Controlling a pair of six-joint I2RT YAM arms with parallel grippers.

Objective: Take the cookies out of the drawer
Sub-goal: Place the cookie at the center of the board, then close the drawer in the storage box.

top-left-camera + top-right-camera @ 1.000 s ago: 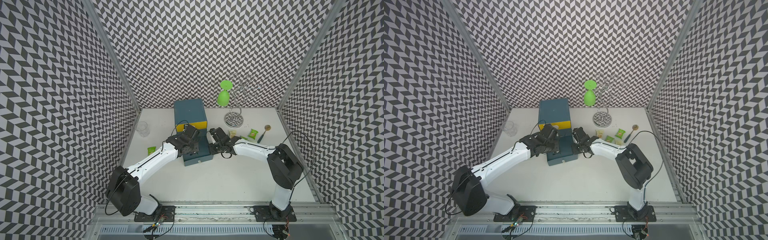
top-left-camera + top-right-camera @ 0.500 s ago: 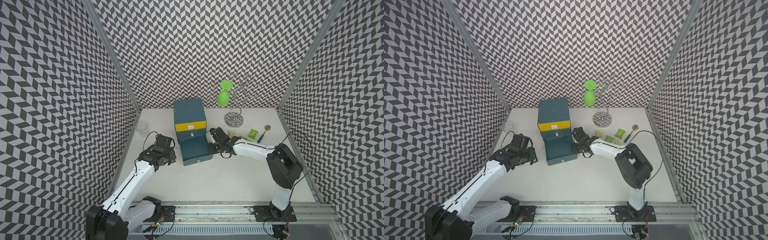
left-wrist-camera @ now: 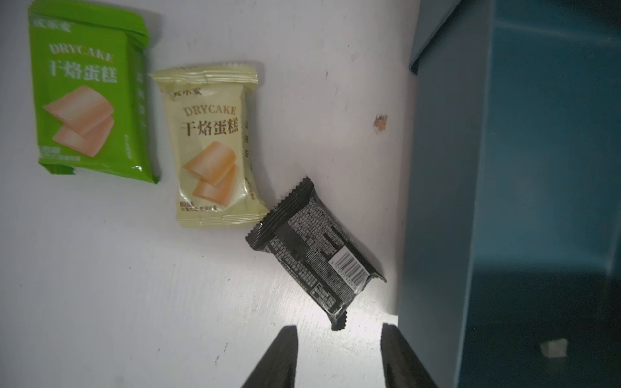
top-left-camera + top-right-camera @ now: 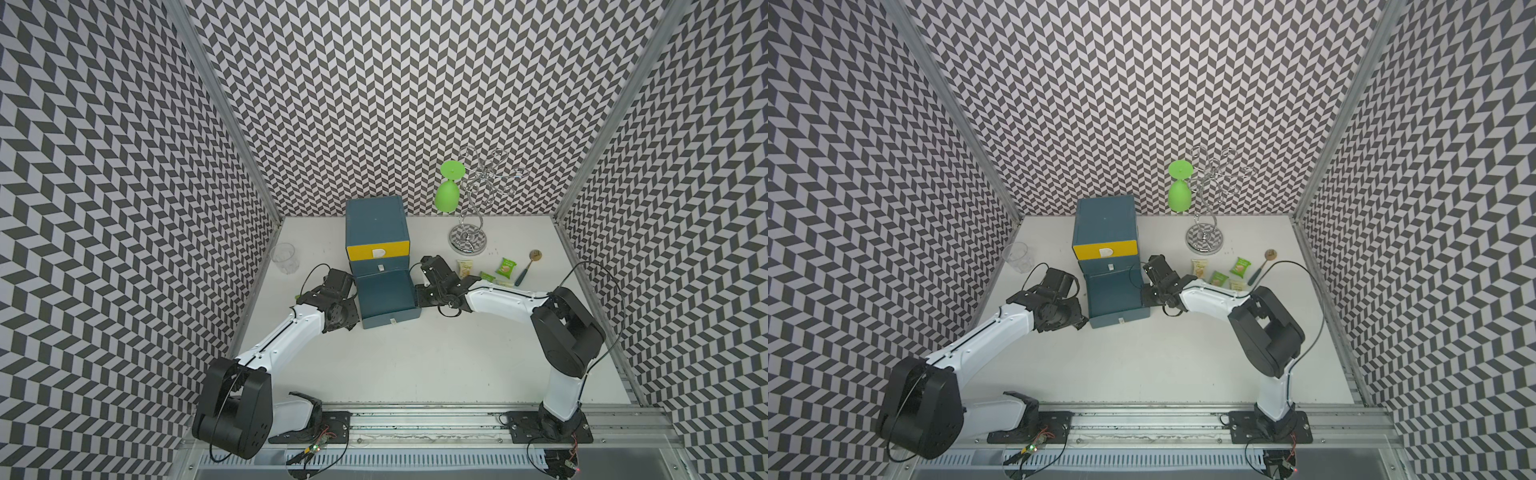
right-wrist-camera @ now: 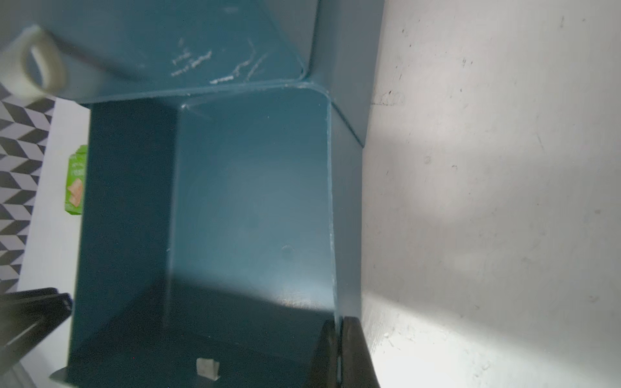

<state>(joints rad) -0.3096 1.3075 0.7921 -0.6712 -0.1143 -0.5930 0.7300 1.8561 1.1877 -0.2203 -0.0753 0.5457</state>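
The blue drawer (image 4: 384,291) stands pulled out of the cabinet (image 4: 376,224), and its inside (image 5: 252,201) is bare. Three cookies lie on the table to its left: a green packet (image 3: 90,100), a cream packet (image 3: 211,147) and a black packet (image 3: 316,255) lying back side up. My left gripper (image 3: 339,337) is open over the table beside the drawer's wall (image 3: 470,201). The black packet's corner lies just ahead of the fingertips, with nothing between them. My right gripper (image 5: 340,324) is shut on the drawer's right wall. Several more cookies (image 4: 1219,277) lie right of the cabinet.
A clear glass (image 4: 284,257) stands at the left wall. A chrome rack (image 4: 467,241) with a green goblet (image 4: 448,195) hanging on it stands at the back right, and a spoon (image 4: 527,266) lies near it. The cabinet's yellow top drawer (image 4: 378,251) is closed.
My left gripper has moved from over the drawer out to the left, then back to the table just beside the drawer's left wall. The right gripper has kept its hold.
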